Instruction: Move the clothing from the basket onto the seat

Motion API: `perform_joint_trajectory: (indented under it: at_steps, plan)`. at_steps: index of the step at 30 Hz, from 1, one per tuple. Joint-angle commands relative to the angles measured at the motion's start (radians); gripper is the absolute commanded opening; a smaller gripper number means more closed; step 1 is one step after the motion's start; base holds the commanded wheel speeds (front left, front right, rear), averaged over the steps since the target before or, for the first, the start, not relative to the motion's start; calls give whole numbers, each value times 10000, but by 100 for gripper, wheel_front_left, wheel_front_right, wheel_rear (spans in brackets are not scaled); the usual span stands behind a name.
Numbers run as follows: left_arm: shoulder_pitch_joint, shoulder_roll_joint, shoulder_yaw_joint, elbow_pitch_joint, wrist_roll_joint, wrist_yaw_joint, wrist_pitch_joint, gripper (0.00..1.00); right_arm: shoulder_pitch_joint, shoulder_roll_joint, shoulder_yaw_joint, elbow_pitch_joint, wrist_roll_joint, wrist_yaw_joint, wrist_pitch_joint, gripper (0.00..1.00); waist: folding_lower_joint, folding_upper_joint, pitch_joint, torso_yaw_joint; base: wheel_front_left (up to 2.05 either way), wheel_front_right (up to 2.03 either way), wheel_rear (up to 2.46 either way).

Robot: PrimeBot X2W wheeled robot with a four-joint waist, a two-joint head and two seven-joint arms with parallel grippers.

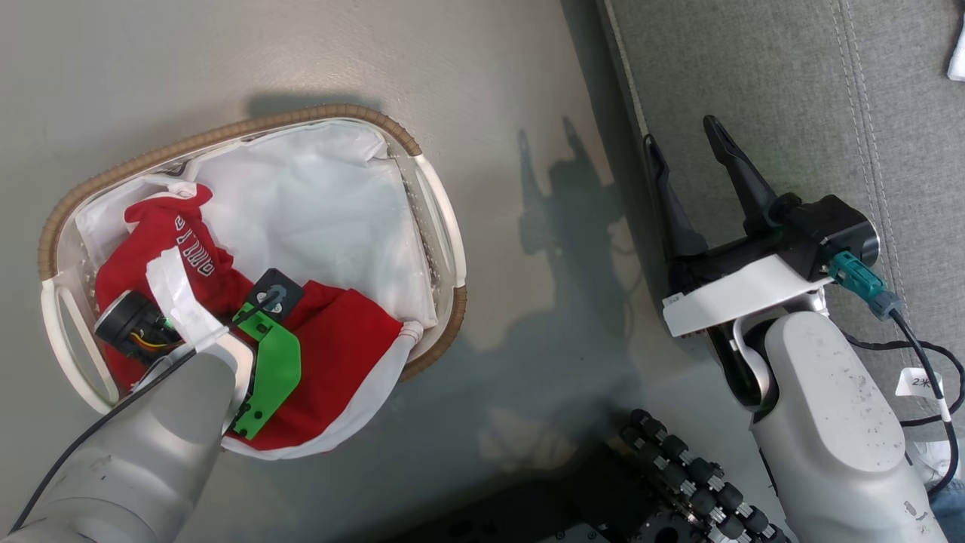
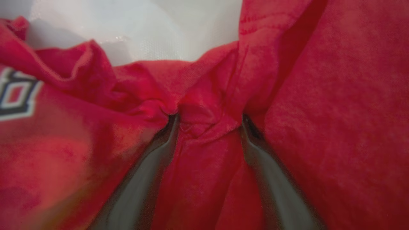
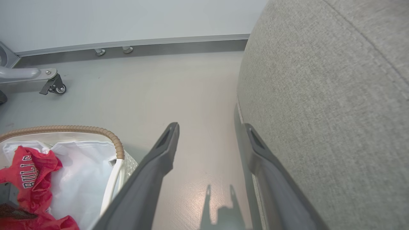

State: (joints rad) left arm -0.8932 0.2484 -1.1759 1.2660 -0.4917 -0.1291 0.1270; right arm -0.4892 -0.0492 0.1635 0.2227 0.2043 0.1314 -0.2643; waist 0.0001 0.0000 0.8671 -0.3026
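Straddling the clothing [image 2: 319,127], left tool [image 2: 209,123] seemingly unclosed.

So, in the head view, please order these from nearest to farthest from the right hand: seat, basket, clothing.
1. Seat: directly beside the right hand.
2. Basket: well off to its left.
3. Clothing: inside the basket, towards its far end.

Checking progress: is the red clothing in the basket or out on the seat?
In the basket. The clothing lies crumpled on the white liner inside the basket, one edge draped over its rim.
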Motion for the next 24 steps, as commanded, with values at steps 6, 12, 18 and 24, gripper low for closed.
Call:
perform_joint_trajectory:
  at_steps: [6, 12, 18, 24]
  plan:
    - [-83, 23, -60, 150, -164, -26, 493, 0, -124, -24, -32, 89, 112, -14, -2, 100, -1, 0, -165, -31, 0, 0, 0]
    - [20, -81, -60, 137, -249, 5, 183, 0, -28, -26, -84, 178, 118, -14, -2, 100, -1, 0, -549, 19, 0, 0, 0]
    - [294, -346, -32, -27, -386, -3, -644, 0, 226, -27, -278, 327, -136, -14, -2, 100, -1, 0, -1339, 248, 0, 0, 0]
    - [506, -706, 11, -339, -521, -11, -1769, 0, 522, -27, -592, 471, -513, -14, -2, 100, -1, 0, -2458, 652, 0, 0, 0]
